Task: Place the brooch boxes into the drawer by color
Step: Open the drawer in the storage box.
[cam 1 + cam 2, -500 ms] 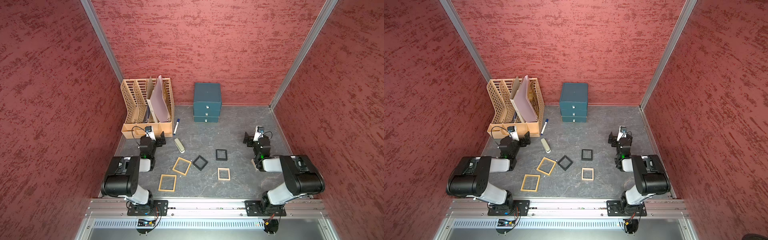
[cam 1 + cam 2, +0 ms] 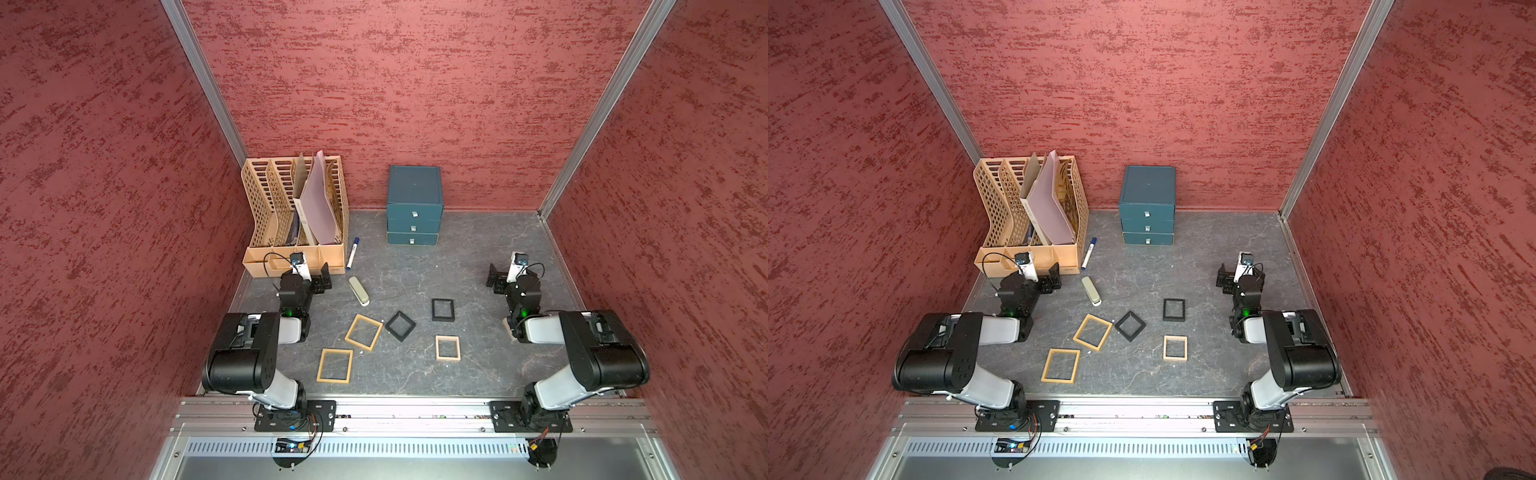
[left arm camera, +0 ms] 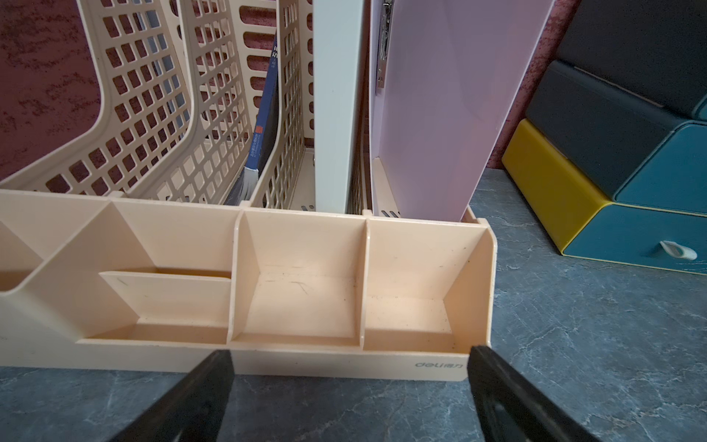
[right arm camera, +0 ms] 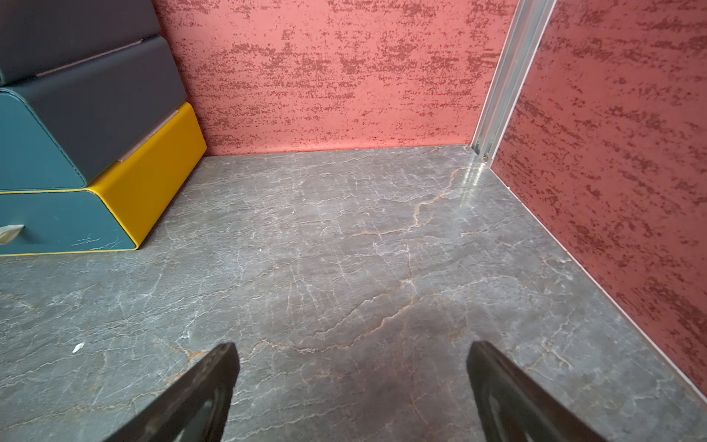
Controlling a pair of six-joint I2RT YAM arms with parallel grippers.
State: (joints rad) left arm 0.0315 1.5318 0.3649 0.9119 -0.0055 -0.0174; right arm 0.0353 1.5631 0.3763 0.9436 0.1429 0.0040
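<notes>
Drawer front: tabletop (image 2: pixel 465 257) open up to drawer unit (image 2: pixel 412 227).
L side: file rack (image 2: pixel 266 216), pen (image 2: pixel 352 253), stapler crowd the way.
R side: free to wall (image 4: pixel 344 76).

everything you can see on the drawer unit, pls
The drawer unit is a teal, plastic-looking box of three stacked drawers, each with a small pale pull tab on its front. All three drawers are shut. The wrist views show that the bottom tier's side walls are yellow, while the upper tiers' sides look dark. It stands upright on the grey tabletop at the back wall, beside the file rack but apart from it. Nothing rests on top.
</notes>
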